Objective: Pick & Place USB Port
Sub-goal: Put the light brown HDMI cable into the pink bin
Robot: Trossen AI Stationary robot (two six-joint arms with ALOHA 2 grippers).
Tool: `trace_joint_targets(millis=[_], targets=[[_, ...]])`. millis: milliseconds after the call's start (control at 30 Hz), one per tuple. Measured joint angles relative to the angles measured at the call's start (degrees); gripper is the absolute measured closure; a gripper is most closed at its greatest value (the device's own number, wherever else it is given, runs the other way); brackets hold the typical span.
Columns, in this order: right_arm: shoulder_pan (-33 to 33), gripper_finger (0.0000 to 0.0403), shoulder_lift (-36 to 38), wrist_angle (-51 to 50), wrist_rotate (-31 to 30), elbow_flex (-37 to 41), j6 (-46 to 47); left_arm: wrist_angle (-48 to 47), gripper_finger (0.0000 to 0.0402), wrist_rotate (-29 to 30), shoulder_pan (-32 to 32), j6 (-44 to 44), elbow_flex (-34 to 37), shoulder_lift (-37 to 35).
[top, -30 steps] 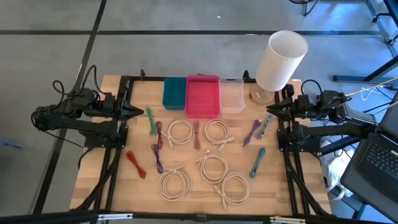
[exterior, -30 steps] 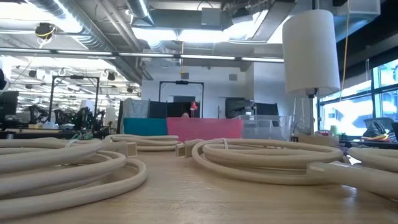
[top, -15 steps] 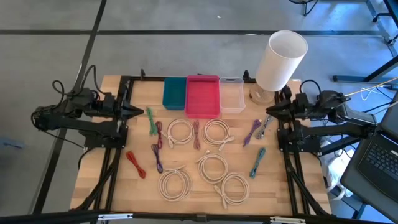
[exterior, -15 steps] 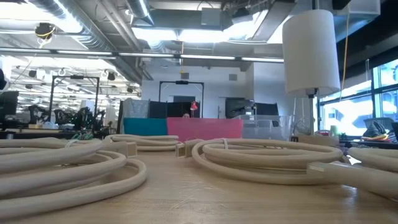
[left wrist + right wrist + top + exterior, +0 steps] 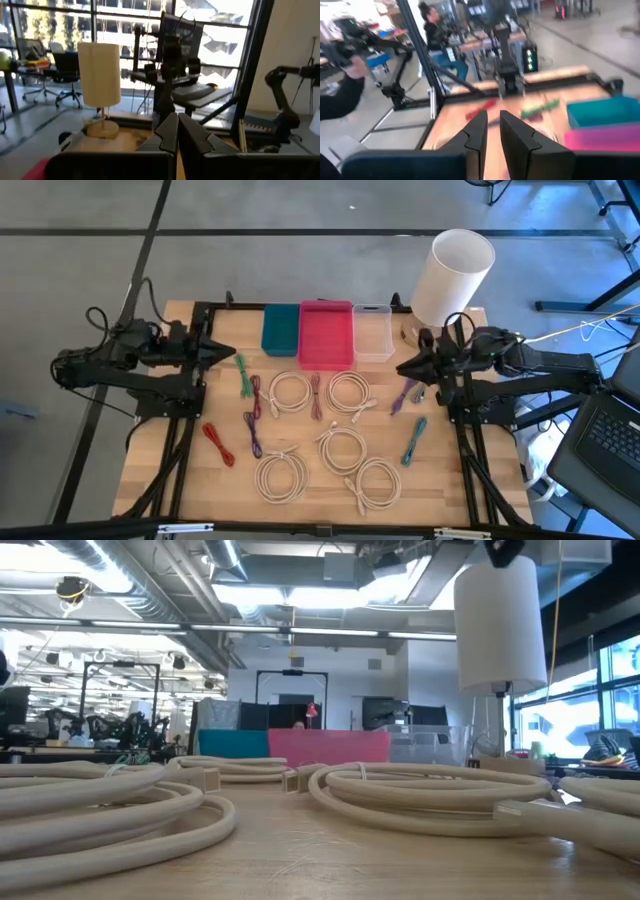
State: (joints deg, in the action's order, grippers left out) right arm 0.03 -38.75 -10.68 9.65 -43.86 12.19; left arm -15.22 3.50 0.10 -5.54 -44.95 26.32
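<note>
Several coiled cream cables (image 5: 342,448) lie flat in the middle of the wooden table. Short coloured cables lie around them: green (image 5: 242,375), red (image 5: 218,443), purple (image 5: 404,393) and teal (image 5: 414,440). I cannot tell which of them is the USB one. My left gripper (image 5: 228,353) hangs level over the table's left edge near the green cable, with its fingers (image 5: 170,132) shut and nothing between them. My right gripper (image 5: 403,368) hangs level above the purple cable on the right side. Its fingers (image 5: 477,131) stand a little apart, with nothing between them.
A teal bin (image 5: 281,329), a pink bin (image 5: 326,334) and a clear bin (image 5: 373,333) stand in a row at the table's far edge. A tall white cylinder on a wooden foot (image 5: 452,277) stands at the far right corner. A person (image 5: 432,30) sits beyond the table.
My right gripper has moved from the table's right edge toward the middle, out over the purple and grey cables, and has rolled a little. Nothing on the table has shifted.
</note>
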Motion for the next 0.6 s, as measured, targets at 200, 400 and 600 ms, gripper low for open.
trace_joint_targets(millis=[200, 400, 600], targets=[[1.1, 0.0347, -0.3, -5.2, 0.5, 0.0, 2.5, -6.1, 0.0397, -1.6, 0.0, 1.7, 0.0, 2.8], [2.8, 0.0347, -0.2, -24.7, 0.7, -0.1, 15.6, -13.6, 0.0398, 2.9, 0.0, 1.0, 0.0, 4.1], [7.6, 0.0347, -2.7, -44.1, -5.3, -0.1, 38.3, -13.8, 0.0398, 8.8, 0.0, 0.2, 0.0, 5.0]])
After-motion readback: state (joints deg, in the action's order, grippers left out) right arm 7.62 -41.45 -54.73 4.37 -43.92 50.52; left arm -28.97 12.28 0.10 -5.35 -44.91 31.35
